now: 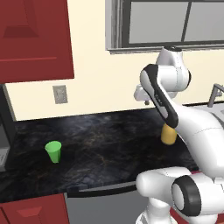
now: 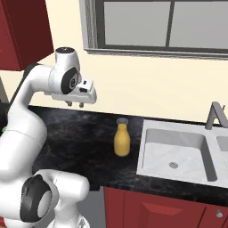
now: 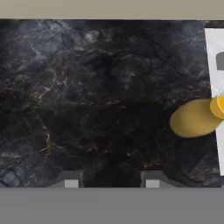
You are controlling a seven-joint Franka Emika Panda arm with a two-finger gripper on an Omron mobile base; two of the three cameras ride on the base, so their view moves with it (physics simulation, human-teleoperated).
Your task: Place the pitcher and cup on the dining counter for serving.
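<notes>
**Two vessels on the black wall counter**

Gripper (image 2: 75,104) hangs above the counter (image 2: 80,133), jaws parted, grasping nothing. Pitcher (image 2: 121,139) stands upright just left of the sink (image 2: 178,153); cup (image 1: 54,152) stands well apart, far left.

I see flat, even rendered light, soft and slightly blurry; faint sheen on the black counter (image 1: 100,140), barely any shadows.
</notes>
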